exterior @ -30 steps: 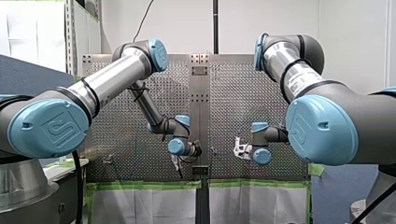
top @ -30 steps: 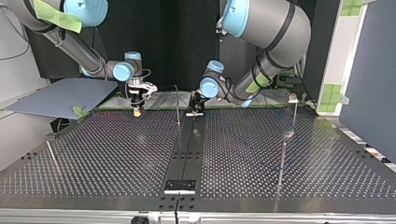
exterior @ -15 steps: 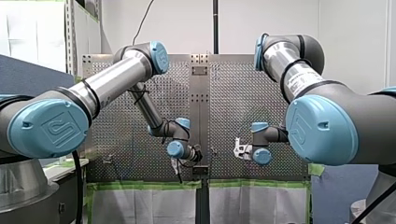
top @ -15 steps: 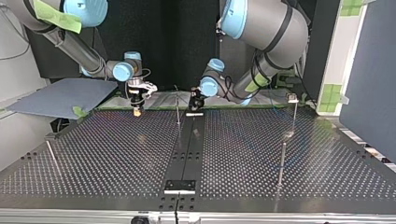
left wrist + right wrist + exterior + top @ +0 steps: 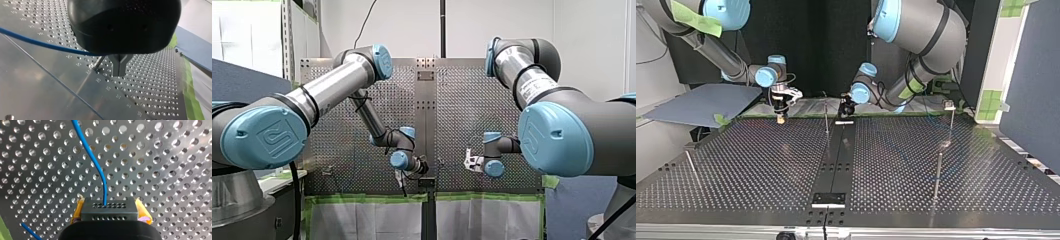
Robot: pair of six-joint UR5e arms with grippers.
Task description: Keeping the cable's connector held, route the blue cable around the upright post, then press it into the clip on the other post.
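Note:
In the right wrist view my right gripper [image 5: 110,213] is shut, its yellow pads on the dark connector block [image 5: 110,208]. The blue cable [image 5: 96,162] leaves the block and runs ahead over the perforated table. In the left wrist view my left gripper [image 5: 119,71] is shut, and the blue cable [image 5: 42,44] runs in under its black body to the base of the metal fingers. A thin metal post [image 5: 97,65] stands close beside those fingers. Across the table, my right gripper [image 5: 781,114] is at the top view's left, my left gripper [image 5: 846,107] near the middle, by a thin upright post [image 5: 826,117].
A post with a clip on top [image 5: 951,117] stands at the top view's right, a plain post [image 5: 937,172] nearer the camera, and a leaning post [image 5: 692,167] at its left. A dark rail [image 5: 836,160] runs down the middle. Green tape [image 5: 190,87] edges the table.
My left gripper has shifted a little down and to the left in the front view. My right gripper has drifted slightly towards the top view's left with the connector.

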